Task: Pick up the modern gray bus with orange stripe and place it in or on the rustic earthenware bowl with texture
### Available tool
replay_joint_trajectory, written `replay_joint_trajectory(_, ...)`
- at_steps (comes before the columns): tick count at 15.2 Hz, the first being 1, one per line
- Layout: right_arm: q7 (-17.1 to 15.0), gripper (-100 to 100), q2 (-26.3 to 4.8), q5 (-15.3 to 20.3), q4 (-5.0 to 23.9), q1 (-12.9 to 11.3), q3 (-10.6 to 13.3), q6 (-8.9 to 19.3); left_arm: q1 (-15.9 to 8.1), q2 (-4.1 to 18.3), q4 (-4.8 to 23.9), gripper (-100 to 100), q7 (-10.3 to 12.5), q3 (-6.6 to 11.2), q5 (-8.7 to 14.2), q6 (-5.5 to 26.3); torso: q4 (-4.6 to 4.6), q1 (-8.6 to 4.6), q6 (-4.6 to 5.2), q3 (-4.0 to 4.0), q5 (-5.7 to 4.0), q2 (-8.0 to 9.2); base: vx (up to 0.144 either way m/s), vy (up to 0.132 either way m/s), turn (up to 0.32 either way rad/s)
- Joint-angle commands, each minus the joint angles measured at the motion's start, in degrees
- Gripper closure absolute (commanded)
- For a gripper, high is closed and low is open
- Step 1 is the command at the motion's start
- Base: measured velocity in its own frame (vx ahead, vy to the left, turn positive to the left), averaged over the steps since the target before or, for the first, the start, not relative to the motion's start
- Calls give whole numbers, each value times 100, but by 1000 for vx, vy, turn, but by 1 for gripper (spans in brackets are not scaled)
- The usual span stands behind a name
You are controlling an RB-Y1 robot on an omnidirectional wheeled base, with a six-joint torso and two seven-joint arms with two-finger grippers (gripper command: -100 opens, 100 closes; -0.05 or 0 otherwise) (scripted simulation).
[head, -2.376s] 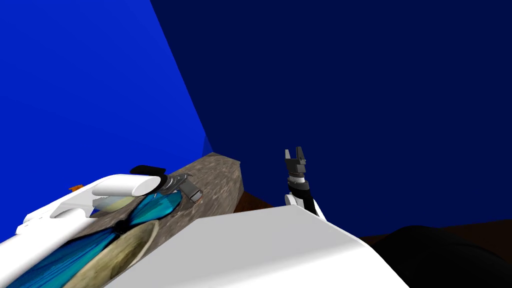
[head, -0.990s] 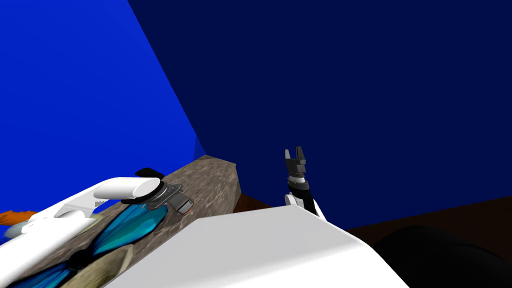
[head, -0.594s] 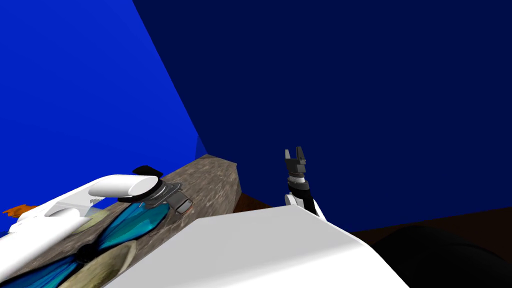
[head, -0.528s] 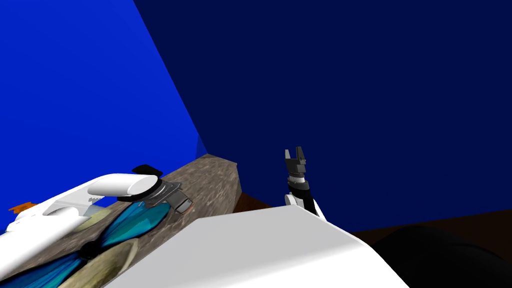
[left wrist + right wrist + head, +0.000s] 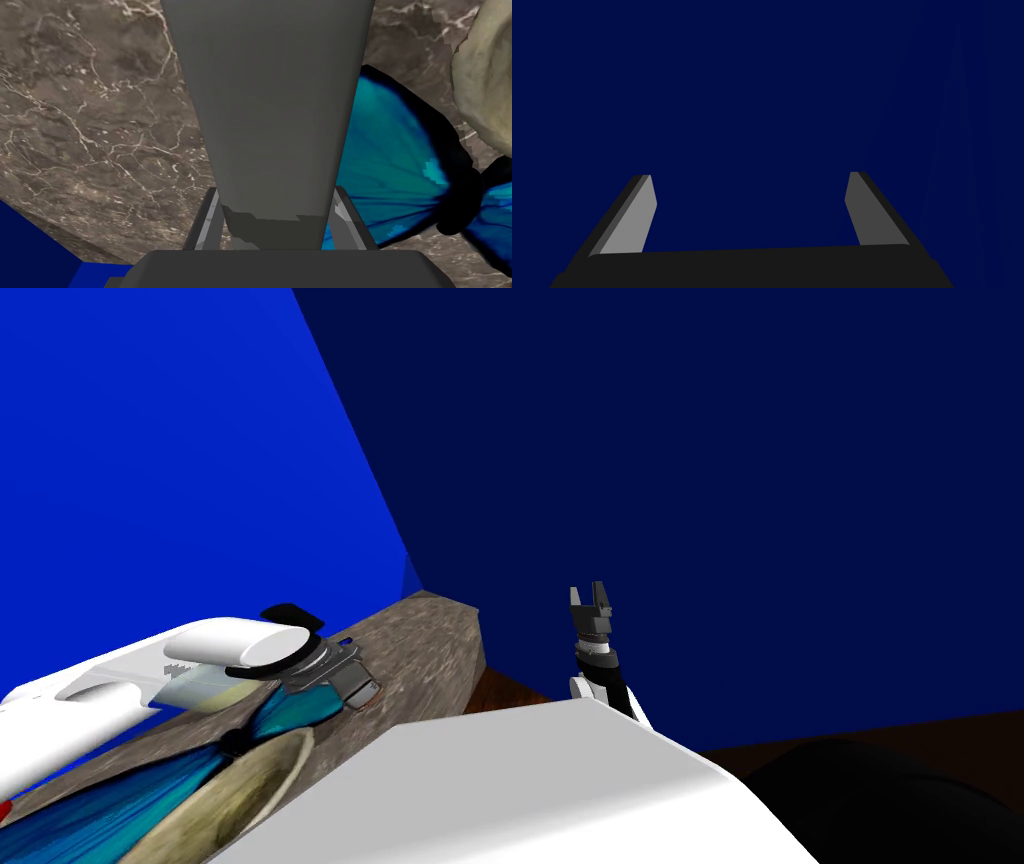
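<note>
Hanging off the white forearm in the head view, the left gripper (image 5: 348, 678) sits above a brown marbled counter (image 5: 430, 633). A blue butterfly-shaped thing (image 5: 295, 713) lies beneath it, and the rough beige bowl (image 5: 262, 778) is nearer my chest. The right gripper (image 5: 588, 590) stands upright, well apart from the counter.

From the left wrist, the jaws pinch the bus (image 5: 270, 100) by its sides at its near end, holding it over the marble. The butterfly wing is beside it and the bowl's edge beyond that. The bus reads as a plain dark grey, flat-faced slab (no orange stripe on the face turned this way).

From the right wrist, the jaws are spread with nothing between them.

Most of the bus juts out past the blades, so I judge the grip short. A quick swing toward the bowl could let the bus pivot or slide out. Lowered off-centre, it could catch the rim or land on the butterfly instead.
</note>
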Motion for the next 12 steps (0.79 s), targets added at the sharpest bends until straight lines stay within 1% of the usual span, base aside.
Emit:
replay_joint_trajectory(1,0,0,0,0,0,0,0,0,-26,241,-95,100,45,20,182,58,0,0,0,0,0,0,-81,9,70)
replay_joint_trajectory(12,0,0,0,0,0,0,0,0,-120,1508,-596,100,278,70,1118,280,13,-24,-7,22,-25,31,-96,13,76)
